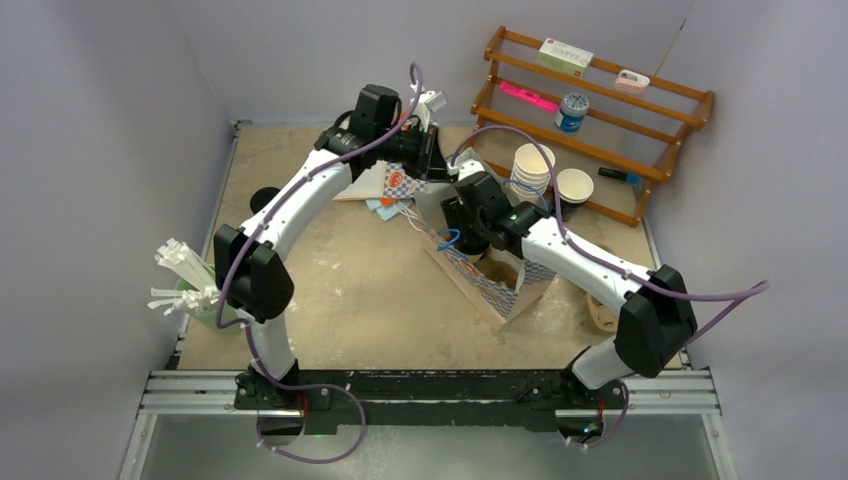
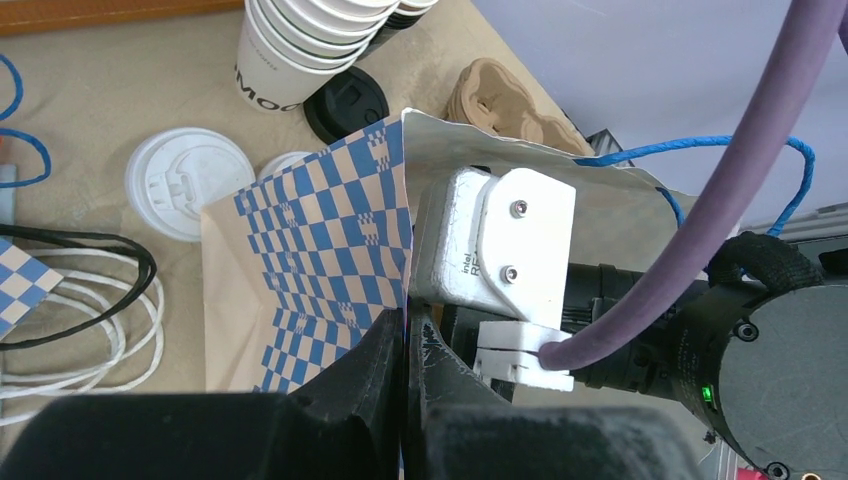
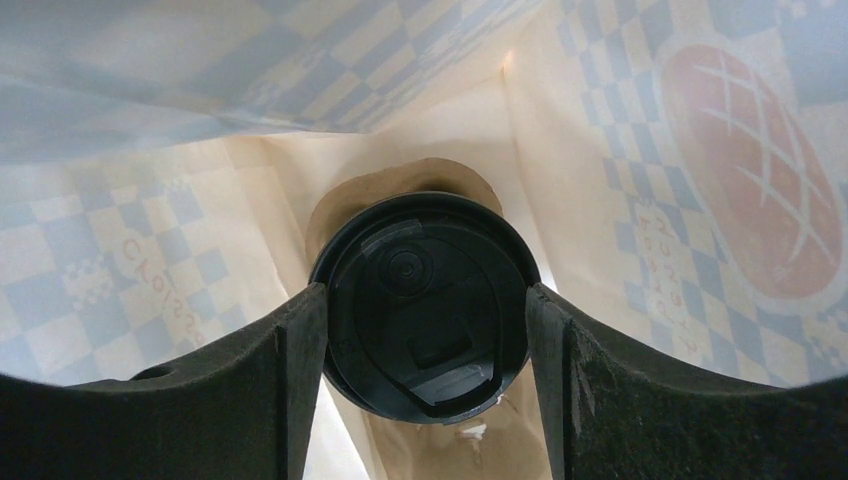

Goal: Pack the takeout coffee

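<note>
- Standing at the left edge of the table (image 1: 340,300), a green holder (image 1: 218,312) carries white straws (image 1: 183,272).
- Right of the table's middle sits the checked bag (image 1: 505,290), mouth up, with the right arm reaching down into it.
- At the bottom of the bag the cup (image 3: 415,330) stands upright, black lid on top, with a brown pulp tray (image 3: 400,175) showing behind it.
- The right gripper (image 3: 425,295) has its fingers spread wide, one on each side of the lid and close against its rim. Whether they press on it or only flank it cannot be told.
- The left gripper (image 2: 405,350) is fully closed, pinching the bag's upper edge between its fingertips.
- Beyond the bag, a white lid (image 2: 185,182) and a black lid (image 2: 345,103) lie flat beside a stack of lidless cups (image 2: 300,45), with stacked pulp carriers (image 2: 505,100) nearby.
- At the far right corner stands a wooden rack (image 1: 600,110).
</note>
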